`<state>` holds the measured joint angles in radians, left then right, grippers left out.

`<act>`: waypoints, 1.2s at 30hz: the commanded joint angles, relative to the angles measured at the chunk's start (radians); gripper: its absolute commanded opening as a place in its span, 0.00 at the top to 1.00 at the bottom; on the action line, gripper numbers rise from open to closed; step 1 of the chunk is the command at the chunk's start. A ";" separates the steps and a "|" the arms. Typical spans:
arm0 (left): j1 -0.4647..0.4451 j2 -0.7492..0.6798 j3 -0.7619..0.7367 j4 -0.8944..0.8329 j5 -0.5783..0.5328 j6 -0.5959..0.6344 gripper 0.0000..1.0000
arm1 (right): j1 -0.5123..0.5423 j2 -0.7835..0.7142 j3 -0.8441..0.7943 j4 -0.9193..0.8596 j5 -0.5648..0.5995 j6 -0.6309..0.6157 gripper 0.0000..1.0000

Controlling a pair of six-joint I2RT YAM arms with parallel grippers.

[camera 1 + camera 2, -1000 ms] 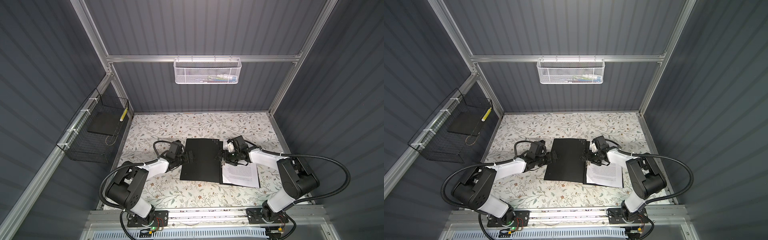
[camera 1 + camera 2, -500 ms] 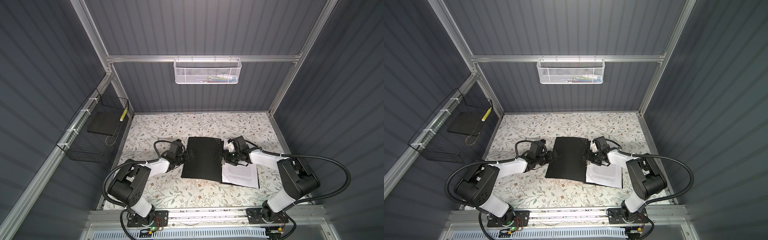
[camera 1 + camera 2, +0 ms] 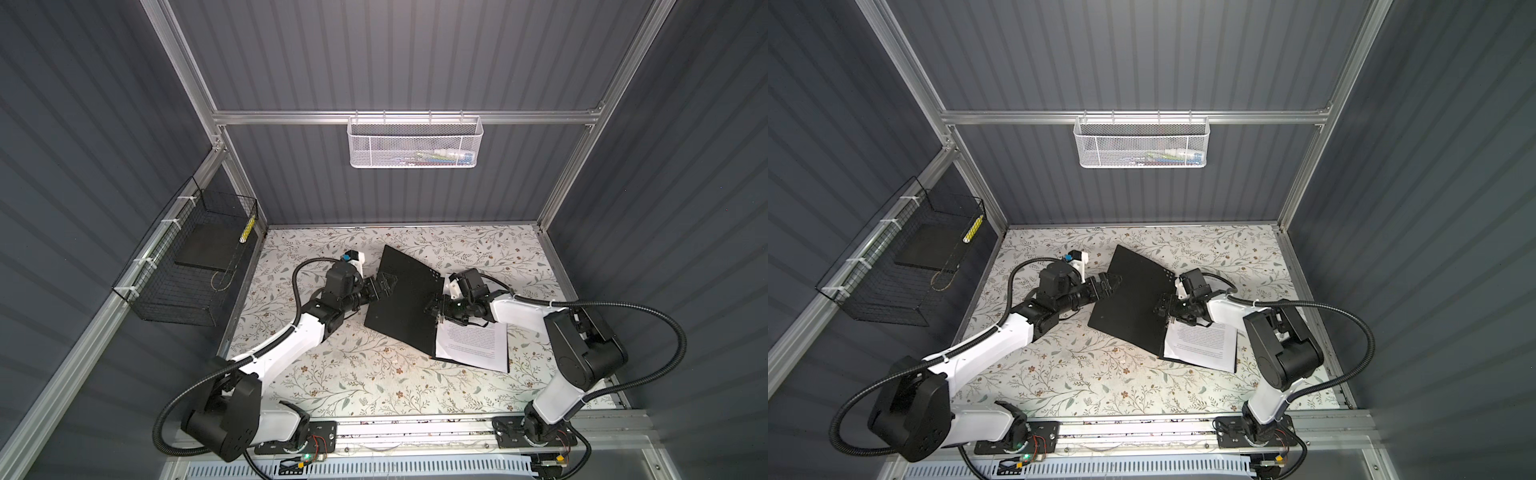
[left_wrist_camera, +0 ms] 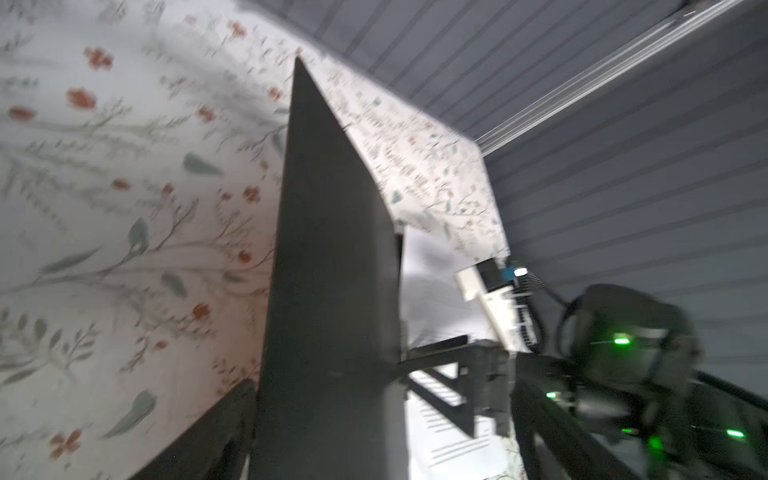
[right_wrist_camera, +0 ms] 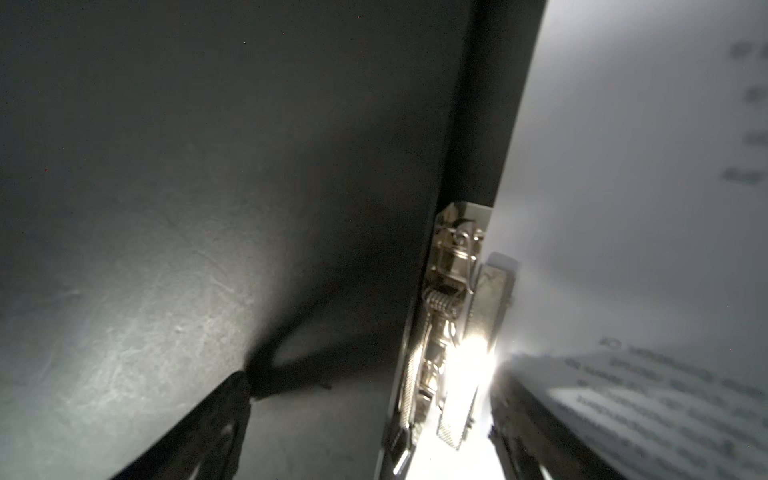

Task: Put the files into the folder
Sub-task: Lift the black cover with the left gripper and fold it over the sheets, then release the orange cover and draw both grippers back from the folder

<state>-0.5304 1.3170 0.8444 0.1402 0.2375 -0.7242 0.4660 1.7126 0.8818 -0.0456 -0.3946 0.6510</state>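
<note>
A: Folder [image 3: 405, 316] lay open on the table [image 3: 332, 374], black cover [image 4: 324, 291] tilted up, files [image 3: 473, 345] on its right half. Left gripper [image 3: 385, 284] wide, straddling the cover edge, unclamped. Right gripper [image 3: 434, 309] wide at the spine.

B: Risk: the unpinched cover could flop back. Only the right wrist view showed the metal clip [image 5: 449, 299].

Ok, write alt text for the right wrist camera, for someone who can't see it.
Close-up of the metal clip on the spine of the open folder, with the black inside cover on one side and the white printed files on the other. The open right end effector straddles the clip.
</note>
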 commanded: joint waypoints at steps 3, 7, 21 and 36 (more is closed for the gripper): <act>-0.075 -0.020 0.071 -0.069 0.213 0.010 0.05 | 0.125 0.055 0.045 0.106 -0.233 0.062 0.10; -0.075 -0.009 0.123 -0.080 0.247 0.012 0.05 | 0.127 0.033 0.062 0.101 -0.222 0.066 0.10; -0.170 0.078 0.240 -0.131 0.237 0.073 0.06 | -0.104 -0.495 -0.161 -0.316 0.149 0.060 0.08; -0.417 0.247 0.483 -0.391 -0.043 0.195 0.00 | -0.477 -0.769 -0.315 -0.391 -0.097 0.009 0.08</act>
<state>-0.9176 1.5467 1.2526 -0.1081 0.3420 -0.5919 -0.0059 0.9096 0.5911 -0.4305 -0.3836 0.6720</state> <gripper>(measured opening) 0.993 0.916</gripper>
